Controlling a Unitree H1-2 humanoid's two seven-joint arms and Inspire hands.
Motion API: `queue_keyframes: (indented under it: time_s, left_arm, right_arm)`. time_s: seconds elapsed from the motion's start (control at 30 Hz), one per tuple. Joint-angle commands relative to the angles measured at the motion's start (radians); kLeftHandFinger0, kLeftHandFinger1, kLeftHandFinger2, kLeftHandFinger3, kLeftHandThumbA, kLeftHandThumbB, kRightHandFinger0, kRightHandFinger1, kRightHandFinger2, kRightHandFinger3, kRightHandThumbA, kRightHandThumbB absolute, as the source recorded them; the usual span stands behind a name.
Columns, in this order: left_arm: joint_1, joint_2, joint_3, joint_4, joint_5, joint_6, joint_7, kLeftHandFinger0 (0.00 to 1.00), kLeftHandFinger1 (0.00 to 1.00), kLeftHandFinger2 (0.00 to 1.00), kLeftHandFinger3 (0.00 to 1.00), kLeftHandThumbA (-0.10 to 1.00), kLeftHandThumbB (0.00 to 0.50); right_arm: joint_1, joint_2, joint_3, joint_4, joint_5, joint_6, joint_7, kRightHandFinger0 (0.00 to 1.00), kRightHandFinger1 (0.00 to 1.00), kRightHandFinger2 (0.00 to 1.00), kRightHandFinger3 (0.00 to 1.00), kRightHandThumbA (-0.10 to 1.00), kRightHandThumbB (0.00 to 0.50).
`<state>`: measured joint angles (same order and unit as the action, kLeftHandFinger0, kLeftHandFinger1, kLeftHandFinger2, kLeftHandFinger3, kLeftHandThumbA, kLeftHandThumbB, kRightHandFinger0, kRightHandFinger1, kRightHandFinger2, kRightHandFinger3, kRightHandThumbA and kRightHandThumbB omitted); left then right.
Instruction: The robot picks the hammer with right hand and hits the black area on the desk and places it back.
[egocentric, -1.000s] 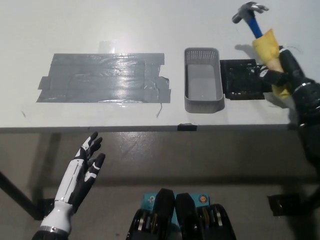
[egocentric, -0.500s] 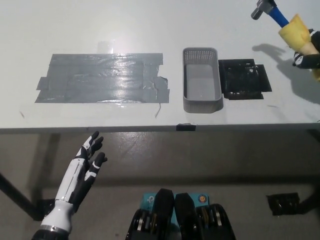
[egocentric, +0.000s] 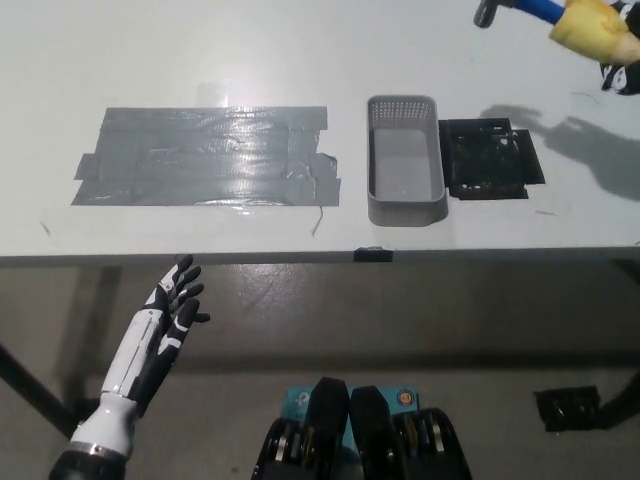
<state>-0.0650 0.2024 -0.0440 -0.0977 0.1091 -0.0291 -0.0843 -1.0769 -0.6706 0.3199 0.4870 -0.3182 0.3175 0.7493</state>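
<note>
A white table (egocentric: 300, 60) carries a grey taped patch (egocentric: 205, 155), an empty grey basket (egocentric: 405, 173) and, just beside it, the black area (egocentric: 490, 158); bare floor lies below. The right hand (egocentric: 622, 72), barely in frame, is clamped on the yellow-gripped hammer (egocentric: 560, 15), now higher and nearer the top right corner than half a second ago (its shadow crosses the table). The left hand (egocentric: 165, 325) hangs spread below the table edge
</note>
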Motion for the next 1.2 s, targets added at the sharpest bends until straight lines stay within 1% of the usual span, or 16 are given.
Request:
queue_keyframes:
  time_s: [0.0,0.2,0.33,0.4,0.43,0.47,0.5,0.57,0.63,0.67,0.73,0.8,0.83,0.93,1.03,1.17]
  left_arm:
    - [-0.012,0.014,0.003,-0.025,0.001,-0.040,-0.010,0.73,0.89,1.00,1.00,0.94,0.007]
    - [-0.011,0.017,0.004,-0.022,0.002,-0.052,-0.009,0.71,0.89,1.00,1.00,0.94,0.000]
    - [-0.011,0.020,0.008,-0.024,-0.003,-0.050,-0.010,0.73,0.89,1.00,1.00,0.94,0.000]
    - [-0.008,0.018,0.007,-0.020,-0.004,-0.057,-0.009,0.72,0.89,1.00,1.00,0.93,0.000]
    - [-0.006,0.019,0.006,-0.017,0.004,-0.064,-0.006,0.72,0.89,0.99,1.00,0.93,0.000]
    - [-0.006,0.020,0.006,-0.020,0.004,-0.055,-0.007,0.72,0.89,0.99,1.00,0.94,0.001]
    - [-0.006,0.020,0.007,-0.023,0.003,-0.049,-0.008,0.74,0.90,0.99,1.00,0.95,0.000]
    - [-0.004,0.020,0.011,-0.027,0.003,-0.045,-0.005,0.74,0.90,0.99,1.00,0.95,0.000]
    - [-0.003,0.020,0.013,-0.024,-0.003,-0.055,-0.003,0.73,0.89,0.98,1.00,0.95,0.000]
    - [-0.002,0.020,0.014,-0.022,-0.004,-0.059,-0.003,0.72,0.89,0.98,1.00,0.94,0.000]
    - [0.000,0.021,0.015,-0.015,-0.008,-0.073,-0.004,0.72,0.88,0.98,1.00,0.94,0.000]
    - [0.001,0.021,0.015,-0.015,-0.004,-0.071,-0.003,0.72,0.88,0.98,1.00,0.94,0.000]
    - [0.002,0.019,0.015,-0.019,-0.007,-0.059,-0.004,0.72,0.89,0.98,1.00,0.94,0.006]
    - [0.007,0.018,0.016,-0.023,-0.002,-0.063,0.000,0.72,0.88,0.99,1.00,0.95,0.000]
    - [0.009,0.019,0.014,-0.023,-0.006,-0.068,-0.004,0.71,0.89,0.99,1.00,0.95,0.000]
    - [0.011,0.019,0.015,-0.028,-0.012,-0.063,-0.007,0.72,0.89,1.00,1.00,0.94,0.000]
  right_arm:
    - [-0.024,-0.035,0.008,-0.036,0.006,-0.065,0.040,0.13,0.64,0.91,1.00,-0.10,0.132]
    - [0.047,-0.034,0.032,-0.040,-0.008,-0.099,0.031,0.09,0.53,0.82,0.76,-0.10,0.127]
    - [0.100,-0.013,0.028,-0.017,-0.001,-0.066,0.025,0.10,0.57,0.88,0.86,-0.10,0.109]
    - [0.130,0.000,0.034,0.003,-0.002,-0.069,0.023,0.07,0.53,0.85,0.82,-0.10,0.099]
    - [0.147,0.003,0.064,0.043,-0.016,-0.147,0.027,0.03,0.50,0.82,0.72,-0.10,0.094]
    - [0.164,0.008,0.126,0.033,-0.097,-0.117,0.013,0.16,0.61,0.92,0.78,-0.10,0.129]
    - [0.166,0.016,0.154,0.051,-0.122,-0.125,0.004,0.18,0.59,0.81,0.65,-0.10,0.137]
    - [0.161,0.031,0.191,0.080,-0.135,-0.138,0.005,0.01,0.39,0.66,0.41,-0.10,0.171]
    - [0.133,0.032,0.208,0.090,-0.145,-0.138,0.020,0.00,0.45,0.77,0.31,-0.10,0.167]
    - [0.126,0.031,0.211,0.095,-0.147,-0.142,0.019,0.05,0.53,0.88,0.37,-0.10,0.147]
    - [0.110,0.023,0.226,0.083,-0.163,-0.146,0.022,0.05,0.56,0.88,0.38,-0.10,0.154]
    - [0.089,0.014,0.236,0.049,-0.182,-0.126,0.035,0.06,0.66,1.00,0.68,-0.10,0.117]
    - [0.082,0.012,0.219,0.055,-0.163,-0.130,0.034,0.06,0.64,0.98,0.79,-0.10,0.114]
    - [0.064,0.011,0.184,0.063,-0.139,-0.139,0.023,0.11,0.62,0.94,0.97,-0.10,0.102]
    - [0.039,0.010,0.135,0.069,-0.096,-0.153,0.019,0.08,0.56,0.86,0.78,-0.10,0.100]
    - [-0.022,-0.004,0.068,0.040,-0.065,-0.133,0.042,0.13,0.58,0.86,0.77,-0.10,0.104]
